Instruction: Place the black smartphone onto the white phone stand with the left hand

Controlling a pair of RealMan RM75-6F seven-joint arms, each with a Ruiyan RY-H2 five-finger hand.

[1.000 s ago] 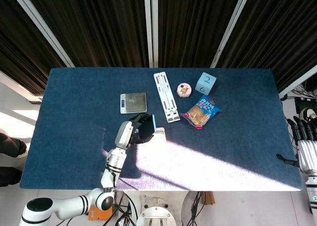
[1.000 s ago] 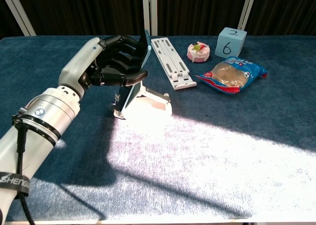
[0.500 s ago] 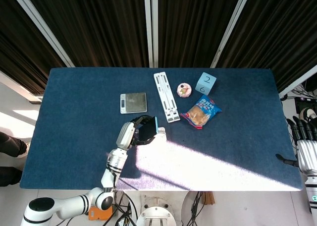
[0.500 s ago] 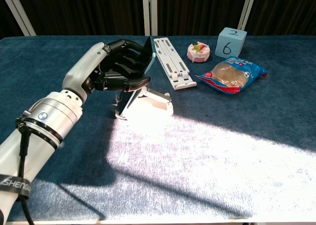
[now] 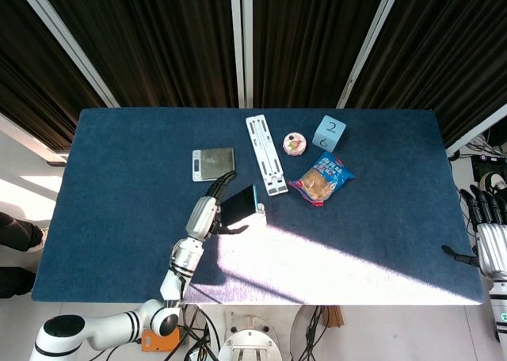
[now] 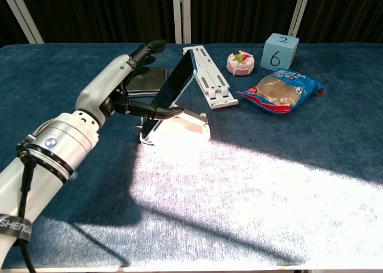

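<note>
A: Where is the black smartphone (image 6: 173,88) right now?

B: It leans tilted on the white phone stand (image 6: 182,127), lower edge down at the stand's front, top edge raised toward 1 o'clock in the chest view. From the head view the phone (image 5: 240,209) sits near the middle of the blue table (image 5: 119,218), slightly toward 7 o'clock from centre.

A: And the left hand (image 6: 122,84)?

B: Just beside the phone at its 9 o'clock side. The fingers (image 6: 146,48) are spread wide and stretched out. The thumb reaches under the phone's lower part and looks to touch it or the stand; I cannot tell which. Nothing is clasped.

A: The right hand (image 5: 489,226)?

B: Off the table at 3 o'clock in the head view, well apart from everything. Its fingers point upward, apart, with nothing in them.

A: What else lies on the table?

B: A small grey scale (image 5: 213,164) at 11 o'clock from the phone, a flat white folded rack (image 6: 207,75) at 1 o'clock, then a pink round cake toy (image 6: 240,61), a pale blue numbered cube (image 6: 279,50), and a blue snack packet (image 6: 279,91) lying flat toward 2 o'clock.
</note>
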